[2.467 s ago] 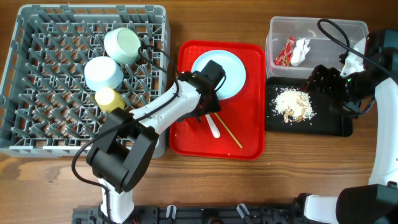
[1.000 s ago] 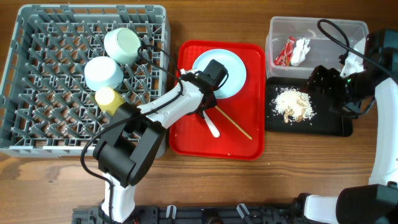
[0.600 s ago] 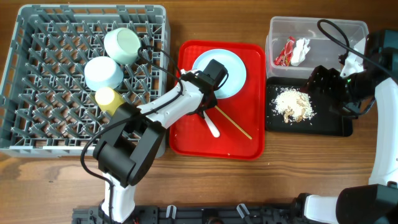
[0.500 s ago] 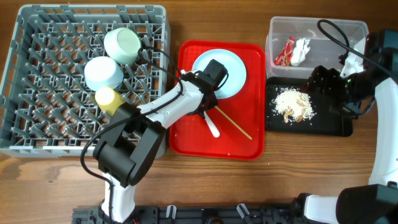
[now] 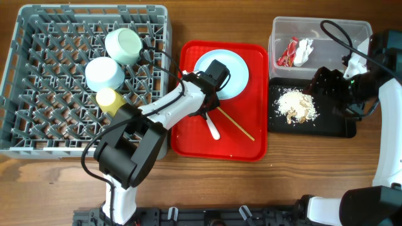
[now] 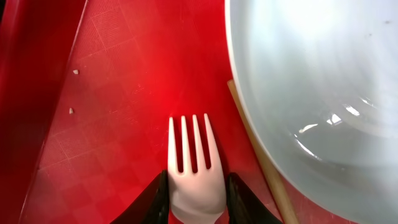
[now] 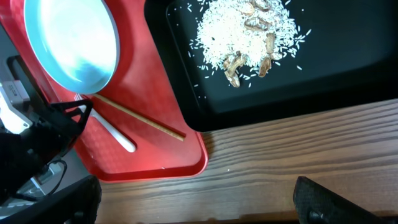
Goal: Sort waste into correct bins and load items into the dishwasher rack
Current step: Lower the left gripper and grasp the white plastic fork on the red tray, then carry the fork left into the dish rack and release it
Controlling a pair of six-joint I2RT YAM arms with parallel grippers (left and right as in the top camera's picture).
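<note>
– Since a couple of seconds ago the thin wooden stick [image 5: 235,124] has swung toward the right of the red serving tray [image 5: 251,147], and the left gripper [image 6: 194,186] has narrowed.
– Narrowed on what?
– On the white fork [image 6: 189,155]. Its fingers [image 6: 155,202] press both sides of the neck at the bottom centre of the wrist frame, with the tines pointing up.
– From above I can't see that. The arm covers the fork's head, and only the handle shows at frame centre, below the round pale plate [image 5: 226,69].
– The wrist view also shows the stick running along the plate's rim, just right of the fork, and crumbs [image 6: 75,71] at the left.
– And the fork itself?
– Plain glossy white, with four tines.
– The right gripper [image 7: 196,186]?
– Its jaws are spread wide and hold nothing. It's over the black tray [image 5: 339,129] at the right of the overhead frame, near the food scraps [image 5: 296,105].
</note>
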